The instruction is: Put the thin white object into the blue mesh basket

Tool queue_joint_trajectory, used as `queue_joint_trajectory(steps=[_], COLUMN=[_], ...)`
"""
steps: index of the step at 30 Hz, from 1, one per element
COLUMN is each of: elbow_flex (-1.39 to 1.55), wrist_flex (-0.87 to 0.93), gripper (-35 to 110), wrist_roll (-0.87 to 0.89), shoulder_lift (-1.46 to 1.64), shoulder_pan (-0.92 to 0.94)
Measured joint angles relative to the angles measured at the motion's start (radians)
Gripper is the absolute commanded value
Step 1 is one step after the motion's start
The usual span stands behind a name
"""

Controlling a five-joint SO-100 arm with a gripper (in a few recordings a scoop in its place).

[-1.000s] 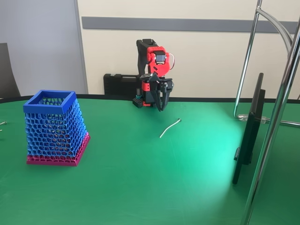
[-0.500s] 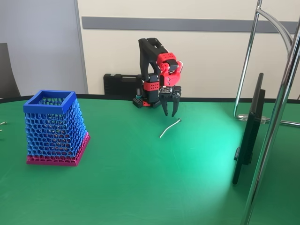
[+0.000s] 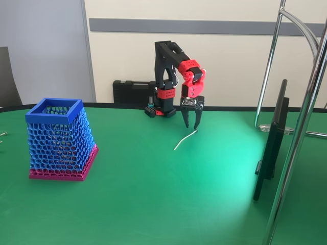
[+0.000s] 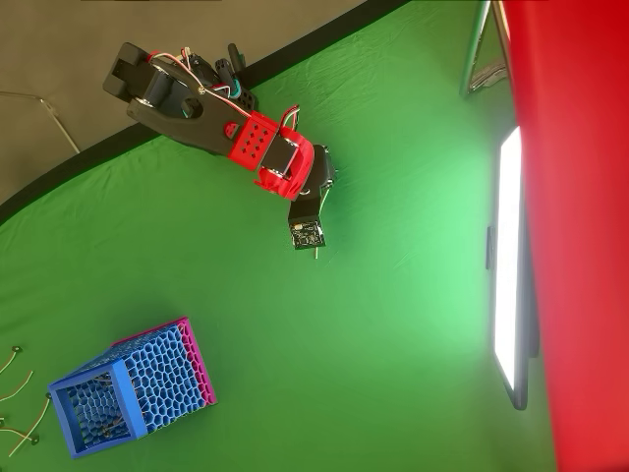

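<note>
Since the earlier frames the arm has been swung out from its folded pose beside its base, and the hand (image 3: 192, 125) has been brought forward and lowered until it is poised over the upper end of the thin white object (image 3: 184, 139). That object has not been shifted; it is seen lying flat on the green surface (image 3: 153, 204), in front of the arm's base and nearer the far edge than the near one. In the overhead view the hand (image 4: 307, 236) is placed directly over it, so that just a short white tip (image 4: 315, 253) is left showing.

Little of the task is judged done: the approach is nearly made, while the grasp, the lift, the carry and the drop are all left. The blue mesh basket (image 3: 60, 139) is stood upright well apart from the object, towards the left edge of the surface in the fixed view, and in the overhead view the basket (image 4: 128, 386) is found near the bottom left corner.

The hand is held partly open, its two dark fingers (image 3: 185, 118) pointed down with a narrow gap between them. Nothing is gripped, and whether the fingertips are touching the strip cannot be told
</note>
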Motion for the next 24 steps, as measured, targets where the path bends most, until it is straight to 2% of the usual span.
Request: queue_joint_trajectory(steps=[24], elbow_flex=[-0.071], wrist_flex=[-0.003], gripper=[16], wrist_roll=[0.084], shoulder_lift=[-0.167], shoulder_pan=[-0.058])
